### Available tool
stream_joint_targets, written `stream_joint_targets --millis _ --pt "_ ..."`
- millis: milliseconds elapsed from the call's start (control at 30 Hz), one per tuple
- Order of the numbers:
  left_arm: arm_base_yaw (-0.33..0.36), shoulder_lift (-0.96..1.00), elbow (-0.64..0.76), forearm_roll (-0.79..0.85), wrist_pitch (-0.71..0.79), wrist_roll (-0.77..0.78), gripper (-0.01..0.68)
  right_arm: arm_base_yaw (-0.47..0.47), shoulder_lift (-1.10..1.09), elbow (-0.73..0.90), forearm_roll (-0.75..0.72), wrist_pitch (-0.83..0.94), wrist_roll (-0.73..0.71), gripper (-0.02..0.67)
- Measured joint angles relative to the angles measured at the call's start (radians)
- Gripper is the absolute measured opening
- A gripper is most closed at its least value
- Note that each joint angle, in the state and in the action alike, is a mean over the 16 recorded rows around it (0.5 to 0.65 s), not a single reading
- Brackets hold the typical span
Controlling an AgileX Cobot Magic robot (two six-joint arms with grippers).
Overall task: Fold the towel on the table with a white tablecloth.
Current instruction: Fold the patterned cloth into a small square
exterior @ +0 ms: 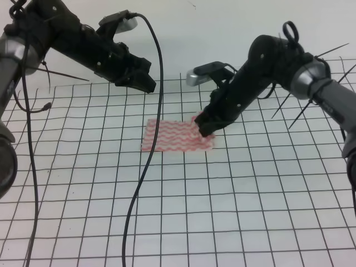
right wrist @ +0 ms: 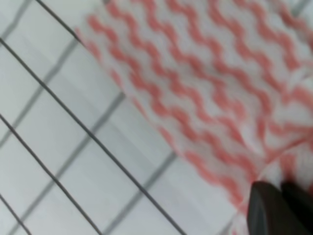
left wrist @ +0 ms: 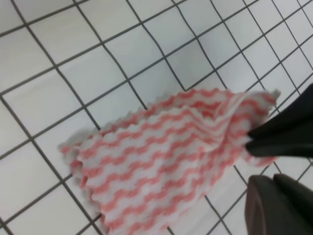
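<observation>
The towel (exterior: pixel 177 135), white with pink-red wavy stripes, lies on the white tablecloth (exterior: pixel 233 211) with its black grid, which covers the table. My right gripper (exterior: pixel 204 128) is down at the towel's right edge and shut on that edge, which is bunched and slightly lifted. In the left wrist view the towel (left wrist: pixel 161 161) lies wrinkled, with the right gripper's dark fingers (left wrist: pixel 279 134) pinching its edge. The right wrist view shows the towel (right wrist: pixel 205 83) close and blurred. My left gripper (exterior: pixel 142 81) hangs above the cloth behind the towel's left end, fingers together and empty.
A black cable (exterior: pixel 146 167) hangs from the left arm and runs down across the left part of the towel and over the cloth to the front edge. Thin dark rods (exterior: pixel 303 114) stick out of the right arm. The gridded cloth spreads on all sides.
</observation>
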Motion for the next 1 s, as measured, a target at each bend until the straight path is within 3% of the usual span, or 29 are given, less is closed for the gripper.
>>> stream_joint_targets --millis 533,1000 --pt "0.008 0.0 0.0 0.017 0.0 -0.005 -0.001 0.075 0.015 0.0 0.068 -0.143 -0.054 0.006" --pt "0.086 0.0 0.0 0.001 0.001 -0.017 -0.001 0.1 0.054 0.001 0.25 -0.257 -0.166 0.006"
